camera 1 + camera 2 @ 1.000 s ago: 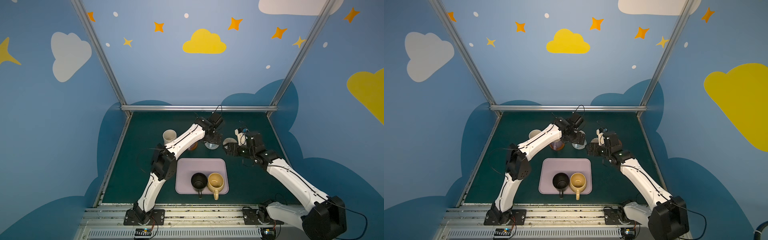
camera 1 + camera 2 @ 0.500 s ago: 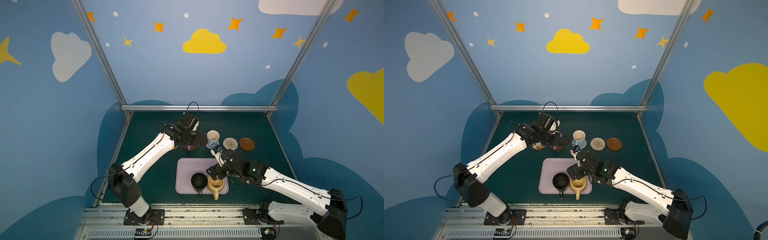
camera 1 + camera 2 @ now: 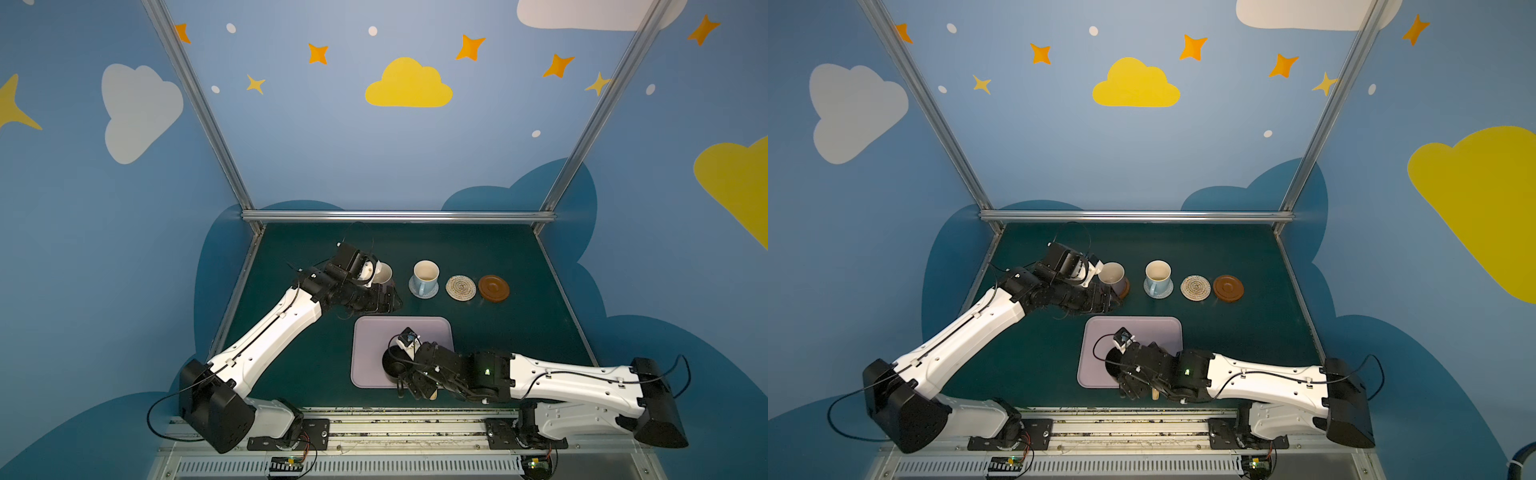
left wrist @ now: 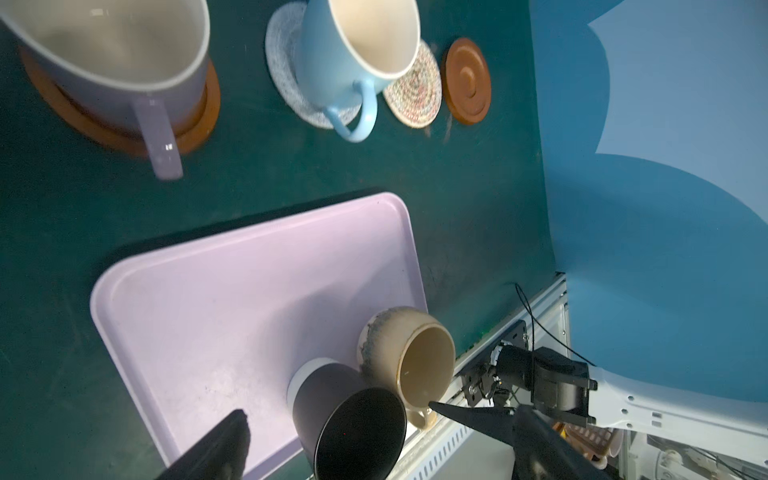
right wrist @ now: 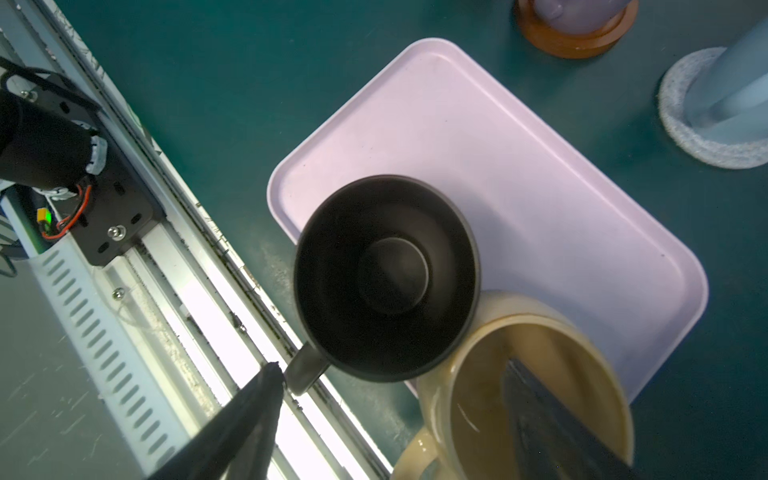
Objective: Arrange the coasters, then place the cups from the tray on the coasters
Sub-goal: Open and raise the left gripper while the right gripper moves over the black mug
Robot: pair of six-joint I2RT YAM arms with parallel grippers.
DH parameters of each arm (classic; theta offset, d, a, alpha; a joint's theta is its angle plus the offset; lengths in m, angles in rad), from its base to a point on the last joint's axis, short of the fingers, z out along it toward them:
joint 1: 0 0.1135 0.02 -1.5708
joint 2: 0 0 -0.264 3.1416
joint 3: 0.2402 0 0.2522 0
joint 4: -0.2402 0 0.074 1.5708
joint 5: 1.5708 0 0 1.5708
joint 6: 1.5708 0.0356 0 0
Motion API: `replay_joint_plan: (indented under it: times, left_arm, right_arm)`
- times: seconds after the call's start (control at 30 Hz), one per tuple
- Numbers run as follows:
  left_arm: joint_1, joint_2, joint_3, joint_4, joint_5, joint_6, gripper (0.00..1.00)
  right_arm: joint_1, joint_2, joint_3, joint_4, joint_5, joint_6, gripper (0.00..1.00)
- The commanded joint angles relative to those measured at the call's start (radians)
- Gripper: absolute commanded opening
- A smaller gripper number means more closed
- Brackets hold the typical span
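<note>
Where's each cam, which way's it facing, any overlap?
Top views: high over the front rail, looking down at the table; left arm, left gripper, right arm, right gripper show.
Left wrist: left arm, facing across the tray toward the rail; own fingers show.
Right wrist: over the black mug, facing down; own fingers show.
Shared by wrist views: tray, black mug, tan mug.

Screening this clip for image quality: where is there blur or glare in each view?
Left wrist view: the lavender cup close to the lens is soft and stretched, the bare wooden coaster sharp. Right wrist view: the metal rail is blown out white, the mustard cup smeared, the black cup crisp. Both top views: sharp.
</note>
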Motion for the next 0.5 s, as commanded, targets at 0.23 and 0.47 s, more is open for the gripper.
replay_joint_plan:
  times: [0.23,0.47]
  left_arm:
    - [0.023,-0.11,-0.114,-0.116,0.003,-0.004,0.98]
    - [0.064,-0.2,-0.196,-0.149,-0.004,0.003,0.98]
  right_arm:
    - [0.092,0.091,0.051,-0.052,0.047,0.105,0.63]
    - [0.091,0.128,0.047,-0.013,0.01,0.113,0.56]
